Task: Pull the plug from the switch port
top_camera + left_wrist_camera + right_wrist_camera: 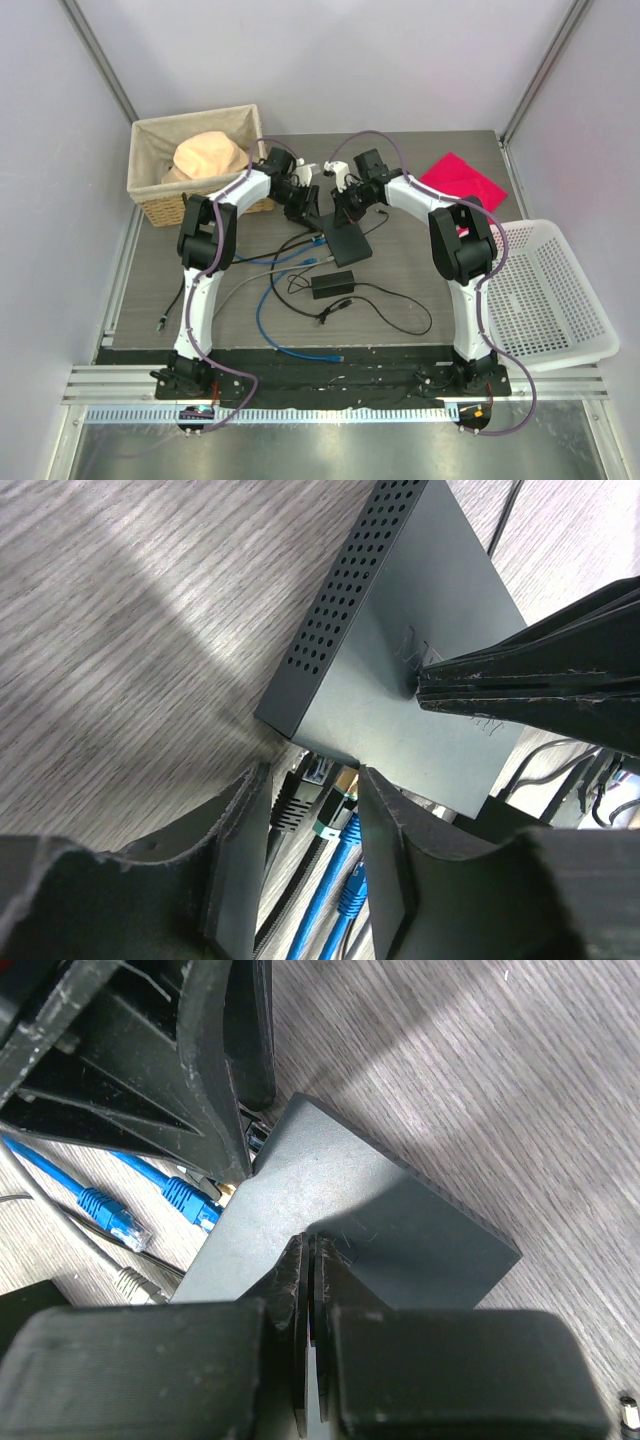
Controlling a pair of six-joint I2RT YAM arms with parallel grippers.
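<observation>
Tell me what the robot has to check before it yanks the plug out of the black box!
1. Switch held down: ok. The shut right gripper presses its tips on the top.
2. Left gripper at the switch's plug edge: ok. It is open, with its fingers either side of the plugs.
3. Plug gripped: not ok. Gaps show between the fingers and the black plug.
4. Only one plug between the fingers: not ok. A gold-tipped plug sits beside the black one.
5. Which plug is plugged in: cannot tell; that spot is in shadow.
</observation>
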